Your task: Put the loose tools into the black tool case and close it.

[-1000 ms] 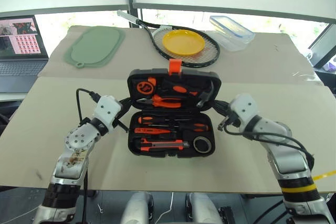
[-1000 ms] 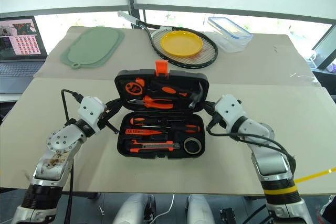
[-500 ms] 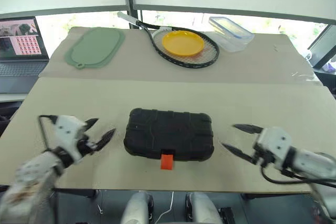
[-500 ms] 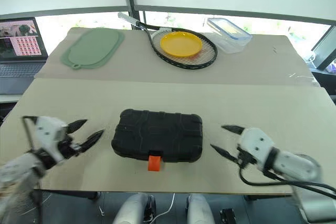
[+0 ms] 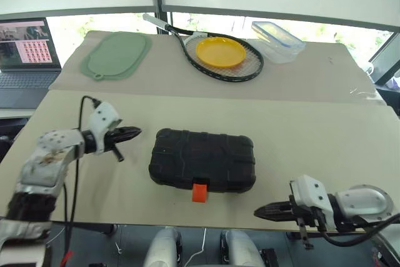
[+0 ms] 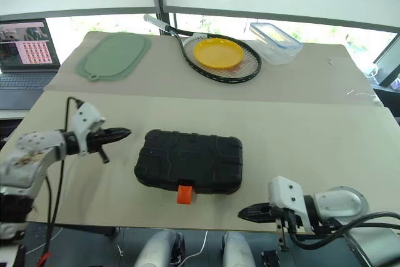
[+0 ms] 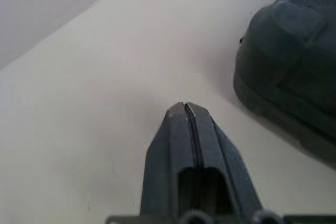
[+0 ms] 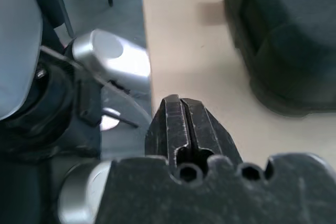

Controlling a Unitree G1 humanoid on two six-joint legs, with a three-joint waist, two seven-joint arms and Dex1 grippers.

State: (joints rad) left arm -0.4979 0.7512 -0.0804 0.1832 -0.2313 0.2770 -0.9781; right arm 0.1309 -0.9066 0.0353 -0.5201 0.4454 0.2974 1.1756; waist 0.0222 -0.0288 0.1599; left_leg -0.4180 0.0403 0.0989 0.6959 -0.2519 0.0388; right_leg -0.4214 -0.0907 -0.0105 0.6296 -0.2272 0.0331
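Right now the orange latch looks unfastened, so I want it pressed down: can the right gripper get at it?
Probably yes. The right gripper, shut, hangs by the table's near edge, and the orange latch juts from the black tool case on that same side, with nothing between them.

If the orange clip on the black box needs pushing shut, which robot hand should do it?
Probably the right gripper. It sits low at the table's near edge, on the same front side as the orange latch of the black tool case. The left gripper is beside the case's far left corner, away from the latch.
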